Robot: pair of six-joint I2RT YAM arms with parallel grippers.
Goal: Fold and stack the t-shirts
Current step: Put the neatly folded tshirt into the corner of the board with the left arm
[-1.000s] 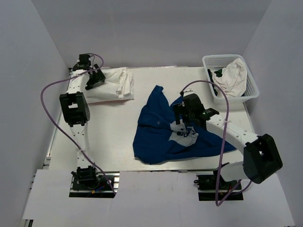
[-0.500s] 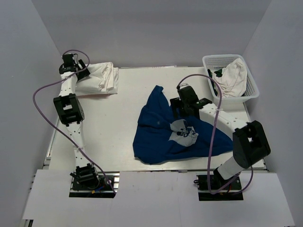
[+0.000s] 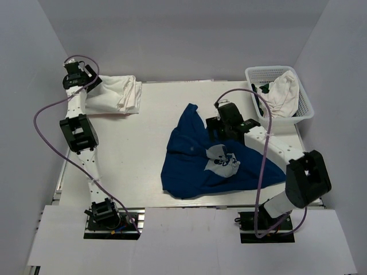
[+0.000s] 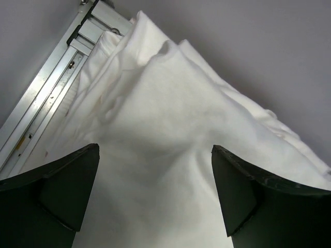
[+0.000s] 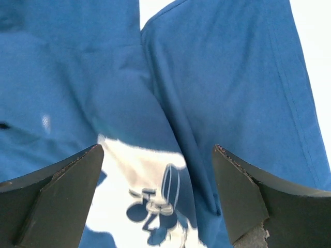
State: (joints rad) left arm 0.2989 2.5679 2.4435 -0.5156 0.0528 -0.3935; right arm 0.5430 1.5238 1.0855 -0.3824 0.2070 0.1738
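**Both arms reach over cloth, both grippers wide and empty**

Your left arm [image 3: 77, 133] stretches from its base up the left edge of the table [image 3: 143, 154] to the far left corner. Its wrist is bent over, so the left gripper [image 3: 76, 79] sits at the left end of the folded white t-shirts [image 3: 117, 94]. In its wrist view the fingers [image 4: 57, 191] are spread wide, with the white folds running between and beyond them. Nothing is pinched, and you cannot tell whether the tips touch the cloth. The table's metal rail [image 4: 46, 103] runs just beside the pile.

Your right arm [image 3: 307, 183] has its elbow out near the right edge, and the forearm reaches in toward the middle of the table. The right gripper [image 3: 221, 129] hangs over the upper right part of the navy t-shirt [image 3: 189, 163], just beyond its pale print [image 3: 223, 161]. Its jaws are likewise fully apart and hold nothing; blue cloth and the print show below them.

The navy t-shirt lies crumpled and unfolded mid-table. Another white t-shirt [image 3: 284, 91] lies bunched in the basket [image 3: 307, 114] at the far right corner.
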